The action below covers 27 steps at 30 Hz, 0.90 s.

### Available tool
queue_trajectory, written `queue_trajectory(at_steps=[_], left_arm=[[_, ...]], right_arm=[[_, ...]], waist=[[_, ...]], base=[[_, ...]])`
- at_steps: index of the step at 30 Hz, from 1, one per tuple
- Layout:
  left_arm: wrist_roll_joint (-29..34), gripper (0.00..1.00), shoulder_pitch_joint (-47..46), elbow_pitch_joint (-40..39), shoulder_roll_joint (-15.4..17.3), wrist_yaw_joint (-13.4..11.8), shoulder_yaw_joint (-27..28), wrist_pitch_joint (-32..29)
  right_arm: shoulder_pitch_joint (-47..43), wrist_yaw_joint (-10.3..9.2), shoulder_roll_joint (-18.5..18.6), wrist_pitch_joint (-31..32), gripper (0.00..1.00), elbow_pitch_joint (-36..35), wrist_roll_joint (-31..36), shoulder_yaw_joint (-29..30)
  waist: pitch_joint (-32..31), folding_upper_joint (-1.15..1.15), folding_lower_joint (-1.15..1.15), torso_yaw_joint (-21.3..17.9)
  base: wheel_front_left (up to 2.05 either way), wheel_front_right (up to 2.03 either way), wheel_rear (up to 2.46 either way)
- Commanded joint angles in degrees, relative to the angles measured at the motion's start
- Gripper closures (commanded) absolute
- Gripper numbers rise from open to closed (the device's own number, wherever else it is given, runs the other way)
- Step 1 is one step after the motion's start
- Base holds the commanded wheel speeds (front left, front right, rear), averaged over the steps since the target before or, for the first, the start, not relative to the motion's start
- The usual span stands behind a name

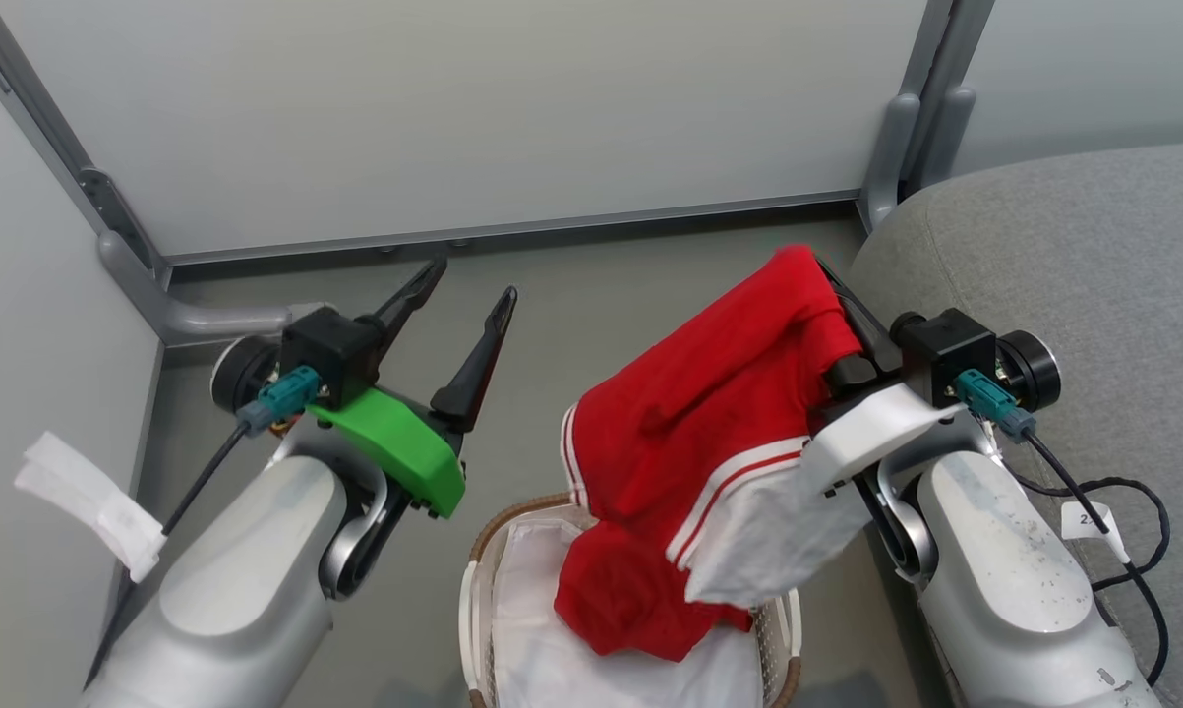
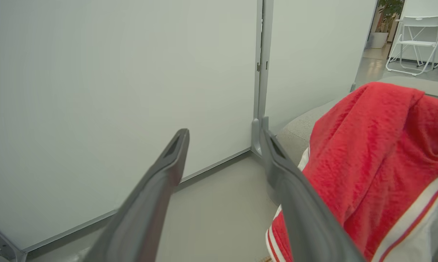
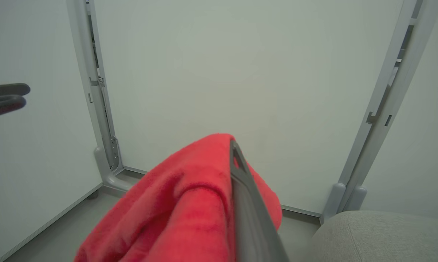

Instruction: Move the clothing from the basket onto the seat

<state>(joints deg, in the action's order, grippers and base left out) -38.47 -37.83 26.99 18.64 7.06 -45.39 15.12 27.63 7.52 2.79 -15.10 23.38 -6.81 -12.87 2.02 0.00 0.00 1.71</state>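
Right hand (image 1: 829,273) clamps clothing (image 1: 709,413); head view reveals basket (image 1: 512,521) below, left hand (image 1: 473,280) spread.

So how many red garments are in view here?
1 for sure: the red garment hangs from the shut right tool, trailing into the basket. Its lower folds or the white sheet may hide more.
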Motion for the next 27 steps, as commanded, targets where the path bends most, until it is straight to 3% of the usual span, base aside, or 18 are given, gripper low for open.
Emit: queue_trajectory(at_steps=[1, 6, 17, 27], left_arm=[[1.0, 0.0, 2.1, -0.5, -0.4, 0.2, 1.1, 0.0], [3.3, 0.0, 8.7, -2.5, -2.3, 0.2, 6.2, 0.0], [9.5, 0.0, 15.3, -2.7, -6.5, 0.5, 10.4, 0.0], [9.8, 0.0, 16.2, -3.8, -6.8, 0.5, 10.2, 0.0]], right_arm=[[-0.6, -0.06, 0.2, -0.1, 1.0, -0.4, 0.5, 0.4], [-1.1, -0.06, 0.2, -0.1, 1.0, -0.9, 0.3, 1.6], [-2.2, -0.06, 0.2, -0.1, 1.0, -1.7, 1.6, 4.4], [0.1, -0.06, 0.2, -0.1, 1.0, -2.8, 1.6, 4.4]], waist=[[0.1, 0.0, 0.0, -0.1], [0.2, 0.0, 0.0, -0.3], [0.3, 0.0, 0.0, -1.2], [2.1, 0.0, 0.0, -7.5]], base=[[0.0, 0.0, 0.0], [0.0, 0.0, 0.0], [0.0, 0.0, 0.0], [0.0, 0.0, 0.0]])
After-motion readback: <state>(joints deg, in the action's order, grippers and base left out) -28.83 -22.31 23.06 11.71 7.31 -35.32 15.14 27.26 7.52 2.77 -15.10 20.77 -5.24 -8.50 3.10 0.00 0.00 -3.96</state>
